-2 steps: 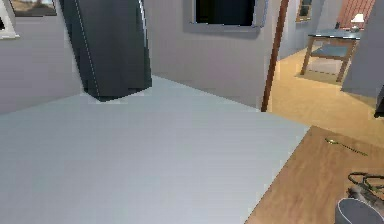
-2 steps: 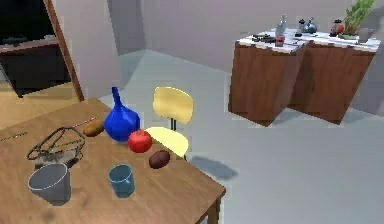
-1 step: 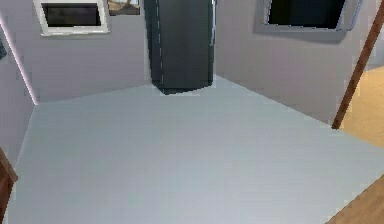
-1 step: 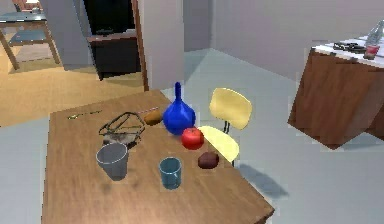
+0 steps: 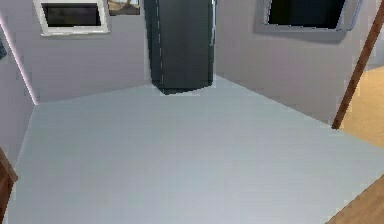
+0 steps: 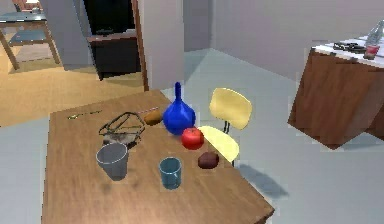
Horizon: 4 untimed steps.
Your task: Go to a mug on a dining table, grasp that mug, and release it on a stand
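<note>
Tool: its state cannot be told from these pictures.
Mug: two upright cups stand on the wooden surface (image 6: 70, 195): a grey cup (image 6: 112, 160) and, to its right, a smaller teal cup (image 6: 171, 173). No handle can be made out, so I cannot tell which is the mug.
Placing: both cups stand toward the near edge, apart from each other, which probably leaves room for a grasp.
Neighbours: behind the teal cup lie a red apple (image 6: 192, 138) and, just beside it, a brown lump (image 6: 208, 159). A blue vase (image 6: 179, 108) stands farther back.
Chair: a yellow chair (image 6: 230, 110) sits at the right edge.
Stance: the surface lies on the arm's side, likely so the arm can reach over it.
Ahead: bare floor (image 5: 190, 150) and a tall dark cabinet (image 5: 180, 45) in the corner; nothing recognisable as a stand.
</note>
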Available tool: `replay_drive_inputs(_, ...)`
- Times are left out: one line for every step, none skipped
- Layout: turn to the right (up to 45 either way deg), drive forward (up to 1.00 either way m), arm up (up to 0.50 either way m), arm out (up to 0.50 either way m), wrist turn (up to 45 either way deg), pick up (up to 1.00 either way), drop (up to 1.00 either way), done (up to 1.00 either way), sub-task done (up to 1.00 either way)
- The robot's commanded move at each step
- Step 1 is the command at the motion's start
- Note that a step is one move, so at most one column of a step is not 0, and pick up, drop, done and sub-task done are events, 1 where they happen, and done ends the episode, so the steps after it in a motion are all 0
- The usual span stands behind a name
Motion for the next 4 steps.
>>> replay_drive_inputs(0.0, 0.00, 0.36, 0.00, 0.0, 0.00, 0.00, 0.00, 0.00)
replay_drive_inputs(0.0, 0.00, 0.00, 0.20, 0.0, 0.00, 0.00, 0.00, 0.00)
replay_drive_inputs(0.0, 0.00, 0.00, 0.00, 45.0, 0.00, 0.00, 0.00, 0.00)
replay_drive_inputs(0.0, 0.00, 0.00, 0.00, 45.0, 0.00, 0.00, 0.00, 0.00)
